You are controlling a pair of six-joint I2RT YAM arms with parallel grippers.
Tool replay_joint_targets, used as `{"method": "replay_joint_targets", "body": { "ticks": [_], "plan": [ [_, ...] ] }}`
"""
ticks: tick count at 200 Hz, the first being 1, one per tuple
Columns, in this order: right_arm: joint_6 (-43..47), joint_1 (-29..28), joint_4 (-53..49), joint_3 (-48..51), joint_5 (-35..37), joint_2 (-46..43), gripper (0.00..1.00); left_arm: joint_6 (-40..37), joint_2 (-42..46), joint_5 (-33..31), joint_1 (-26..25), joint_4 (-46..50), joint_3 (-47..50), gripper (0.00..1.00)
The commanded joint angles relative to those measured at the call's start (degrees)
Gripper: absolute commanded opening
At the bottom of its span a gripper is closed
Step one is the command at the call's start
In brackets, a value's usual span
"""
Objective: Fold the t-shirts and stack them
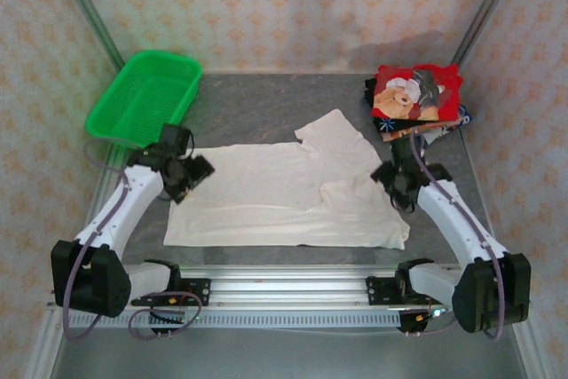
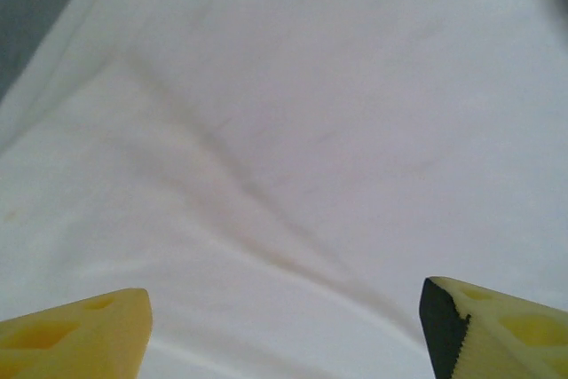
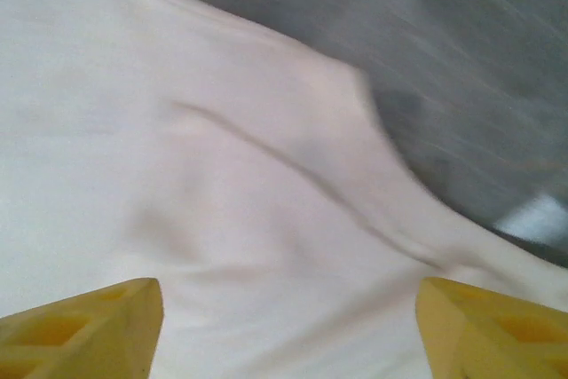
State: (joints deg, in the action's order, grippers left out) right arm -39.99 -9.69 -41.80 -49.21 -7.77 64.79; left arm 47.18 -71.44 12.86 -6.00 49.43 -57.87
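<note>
The off-white t-shirt (image 1: pixel 284 193) lies spread flat across the middle of the grey table, one sleeve pointing to the back. My left gripper (image 1: pixel 189 172) hovers over its left edge, jaws wide apart with only wrinkled cloth (image 2: pixel 293 157) beneath them. My right gripper (image 1: pixel 397 181) hangs over the shirt's right edge, also open above the fabric (image 3: pixel 222 193). A stack of folded coloured shirts (image 1: pixel 417 102), the red teddy-bear one on top, rests at the back right corner.
A green mesh basket (image 1: pixel 146 95) stands at the back left. Bare grey table (image 1: pixel 257 99) runs behind the shirt; the same surface (image 3: pixel 461 68) shows past the cloth edge in the right wrist view. Metal frame posts rise at both back corners.
</note>
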Motion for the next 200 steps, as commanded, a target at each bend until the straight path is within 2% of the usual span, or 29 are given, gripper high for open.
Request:
{"method": "replay_joint_targets", "body": {
  "ticks": [1, 21, 54, 87, 131, 180, 200],
  "plan": [
    [9.7, -0.5, 5.5, -12.8, -7.6, 6.9, 0.78, -6.4, -5.3, -3.6, 0.4, 4.5, -9.1, 0.83],
    [18.4, -0.4, 0.5, -28.9, -15.0, 22.2, 0.76, -10.2, -11.9, -1.9, 1.5, 4.5, -16.8, 0.83],
    [27.0, -0.3, -7.2, -53.7, -20.4, 44.0, 0.73, -14.8, -20.8, -0.5, 3.1, 7.0, -26.3, 0.79],
    [31.1, 0.1, -14.4, -73.9, -23.2, 62.2, 0.68, -15.3, -25.2, -3.5, 4.9, 4.6, -26.0, 0.76],
    [28.5, 1.0, -12.6, -82.4, -24.5, 72.0, 0.67, -14.9, -30.1, -9.9, 7.9, 0.7, -25.5, 0.72],
    [27.1, 1.1, -11.8, -84.3, -23.8, 74.9, 0.67, -14.4, -37.6, -10.0, 8.7, -2.5, -27.1, 0.69],
    [26.8, 1.2, -11.3, -84.2, -23.9, 75.1, 0.67, -13.6, -41.4, -12.0, 9.0, -2.6, -28.7, 0.68]
  ]
}}
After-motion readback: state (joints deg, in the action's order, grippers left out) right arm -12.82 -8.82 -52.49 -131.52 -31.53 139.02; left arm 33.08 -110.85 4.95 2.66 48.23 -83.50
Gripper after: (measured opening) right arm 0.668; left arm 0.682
